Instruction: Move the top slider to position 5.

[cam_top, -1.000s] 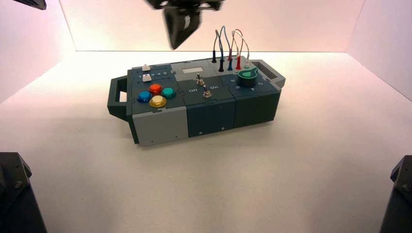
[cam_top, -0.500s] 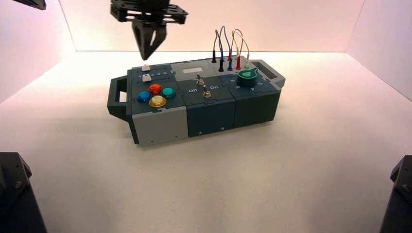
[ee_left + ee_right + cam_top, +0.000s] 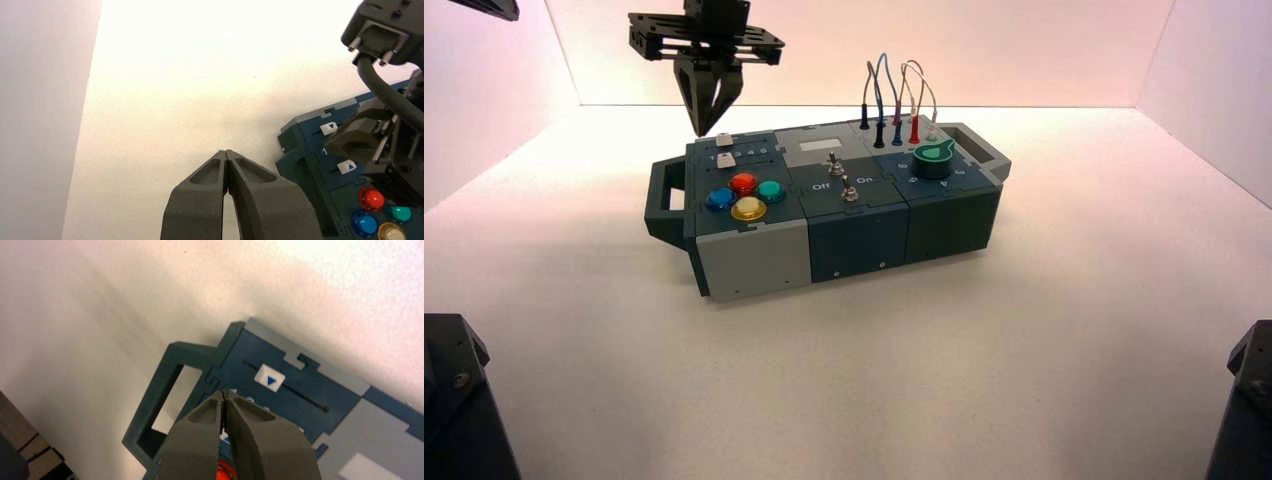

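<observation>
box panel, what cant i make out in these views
- Digit row: right wrist view, mostly behind the right claw, which is over the slider panel; left wrist view, all past the 1 behind that claw.
- Lower slider: right wrist view, mostly behind the right claw.
- Knob setting: high view, too small.
- Left claw: high view, mostly cut off by the top edge.

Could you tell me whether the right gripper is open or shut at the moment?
Shut: in its wrist view, the right gripper's fingers meet at the tips, above the box's slider panel.
</observation>
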### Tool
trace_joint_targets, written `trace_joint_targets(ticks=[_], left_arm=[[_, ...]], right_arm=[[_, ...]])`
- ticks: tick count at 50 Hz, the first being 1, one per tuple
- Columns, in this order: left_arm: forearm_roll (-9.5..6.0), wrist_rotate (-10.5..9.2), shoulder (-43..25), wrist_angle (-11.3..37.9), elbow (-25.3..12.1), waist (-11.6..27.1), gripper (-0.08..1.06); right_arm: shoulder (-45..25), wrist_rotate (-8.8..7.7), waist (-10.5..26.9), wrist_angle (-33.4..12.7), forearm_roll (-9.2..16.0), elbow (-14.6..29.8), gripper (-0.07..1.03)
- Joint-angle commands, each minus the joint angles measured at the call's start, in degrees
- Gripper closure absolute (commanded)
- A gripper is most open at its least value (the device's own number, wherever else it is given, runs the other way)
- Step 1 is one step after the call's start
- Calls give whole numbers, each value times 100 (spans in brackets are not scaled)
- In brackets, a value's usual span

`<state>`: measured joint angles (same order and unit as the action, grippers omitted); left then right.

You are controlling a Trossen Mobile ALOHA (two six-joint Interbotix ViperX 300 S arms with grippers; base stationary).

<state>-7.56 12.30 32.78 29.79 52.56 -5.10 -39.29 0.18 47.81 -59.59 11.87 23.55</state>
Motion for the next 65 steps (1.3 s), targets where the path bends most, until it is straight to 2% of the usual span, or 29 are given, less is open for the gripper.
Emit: trace_joint_targets(ticks=[1,15,65], left_arm=[[-9,-9,44,-26,-202,-26,101],[-9,-9,53,-26,-202,-9,101],[-9,-9,35,-26,-220,0,101]], right_arm=[[97,-18,0,-9,26,308,98],[-79,-9,-97,-167,18,510,98],[-272,-9,-404,-237,9,642,98]])
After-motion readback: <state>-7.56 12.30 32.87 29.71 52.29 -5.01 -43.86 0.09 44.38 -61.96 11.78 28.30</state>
